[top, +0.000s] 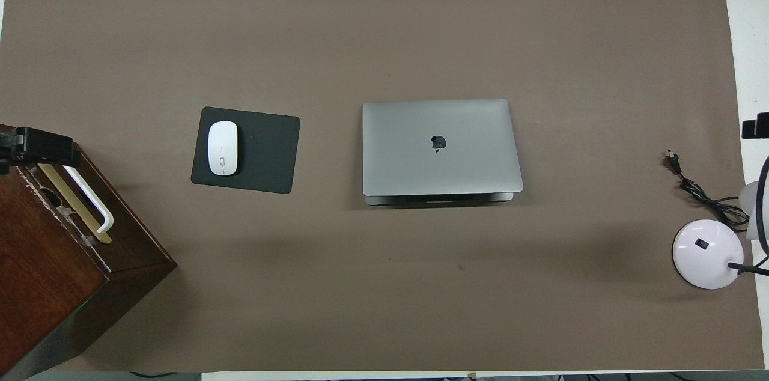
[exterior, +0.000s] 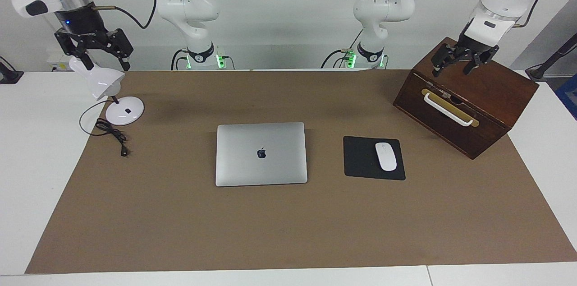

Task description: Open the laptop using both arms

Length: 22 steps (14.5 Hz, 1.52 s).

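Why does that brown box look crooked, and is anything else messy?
The wooden box sits turned at an angle to the mat's edges at the left arm's end, under the left claw. The lamp's cord lies loose and tangled. The laptop lies closed and straight.

The silver-grey laptop [exterior: 261,154] lies shut and flat mid-table, its apple logo facing up.
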Each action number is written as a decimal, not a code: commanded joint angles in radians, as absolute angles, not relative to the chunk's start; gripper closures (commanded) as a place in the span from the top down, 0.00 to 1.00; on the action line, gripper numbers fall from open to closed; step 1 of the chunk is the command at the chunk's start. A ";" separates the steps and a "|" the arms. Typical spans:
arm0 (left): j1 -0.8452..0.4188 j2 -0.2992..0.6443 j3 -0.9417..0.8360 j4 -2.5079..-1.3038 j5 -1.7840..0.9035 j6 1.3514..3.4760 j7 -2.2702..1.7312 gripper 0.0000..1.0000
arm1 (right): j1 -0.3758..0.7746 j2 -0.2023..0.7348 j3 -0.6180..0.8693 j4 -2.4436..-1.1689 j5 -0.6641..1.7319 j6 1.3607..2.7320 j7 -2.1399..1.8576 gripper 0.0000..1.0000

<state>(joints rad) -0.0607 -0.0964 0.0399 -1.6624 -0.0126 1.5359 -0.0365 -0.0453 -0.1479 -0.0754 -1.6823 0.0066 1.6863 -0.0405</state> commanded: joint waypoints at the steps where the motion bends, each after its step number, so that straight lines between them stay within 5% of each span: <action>1: -0.060 -0.120 0.041 -1.677 -0.014 1.529 -0.037 1.00 | -0.052 -0.132 -0.074 -1.721 0.014 1.770 -0.049 1.00; 7: -0.058 -0.127 0.043 -1.680 -0.014 1.526 -0.035 1.00 | -0.052 -0.060 -0.074 -1.830 0.018 2.072 -0.052 1.00; 11: -0.058 -0.129 0.043 -1.683 -0.012 1.536 -0.023 1.00 | -0.051 -0.049 -0.069 -2.041 0.032 2.433 -0.057 0.99; 13: -0.058 -0.127 0.044 -1.681 -0.014 1.546 -0.023 0.76 | -0.022 -0.055 -0.067 -2.179 0.142 2.640 -0.057 0.99; 15: -0.060 -0.127 0.043 -1.683 -0.012 1.557 -0.026 0.09 | 0.026 -0.048 -0.067 -2.267 0.265 2.790 -0.057 0.99; 16: -0.064 -0.127 0.043 -1.683 -0.012 1.557 -0.035 0.00 | 0.070 -0.041 -0.067 -2.304 0.353 2.853 -0.051 0.99; 22: -0.071 -0.129 0.040 -1.695 -0.018 1.598 -0.063 0.00 | 0.348 -0.044 -0.069 -2.376 0.993 3.057 -0.051 0.99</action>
<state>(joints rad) -0.0613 -0.1069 0.0369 -1.6637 -0.0127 1.5742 -0.0494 0.2886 -0.0153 -0.0624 -2.3474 0.8485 3.0132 -0.0446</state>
